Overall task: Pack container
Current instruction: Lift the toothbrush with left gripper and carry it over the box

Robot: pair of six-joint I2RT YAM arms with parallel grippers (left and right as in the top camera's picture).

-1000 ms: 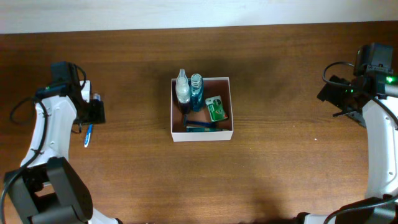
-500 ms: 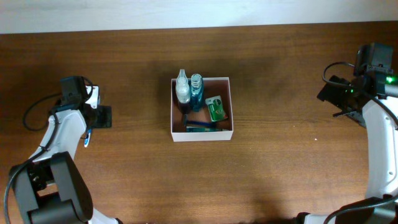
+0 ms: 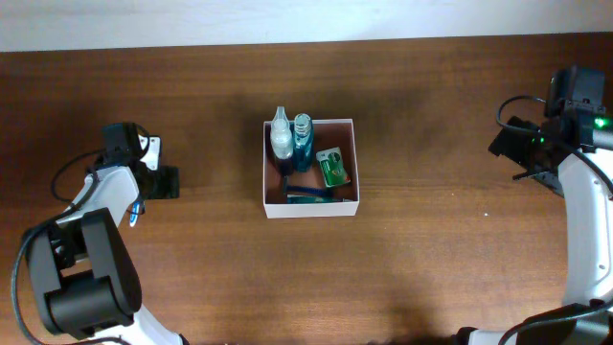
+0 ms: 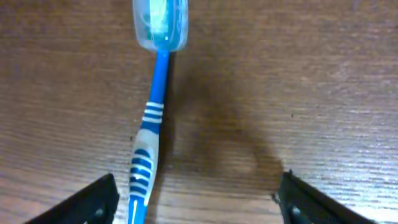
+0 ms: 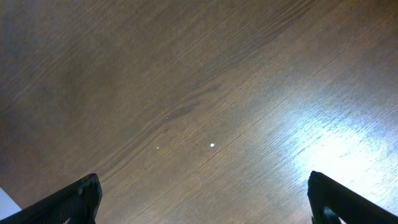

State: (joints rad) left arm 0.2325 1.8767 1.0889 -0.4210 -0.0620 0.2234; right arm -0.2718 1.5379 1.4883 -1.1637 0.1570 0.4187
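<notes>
**A:** so where's the container sitting?

**B:** middle of the counter, well apart from both arms. There's a clear bottle and a blue bottle side by side in its far-left corner, plus a green packet lying flat on the right.

**A:** and the grippers?

**B:** left gripper is spread wide with nothing in it, over a blue toothbrush that lies flat on the counter way out left. Its capped head points away from the wrist cam, and the handle is just inside one finger. Right gripper is wide open too and empty, with just wood under it.
</notes>
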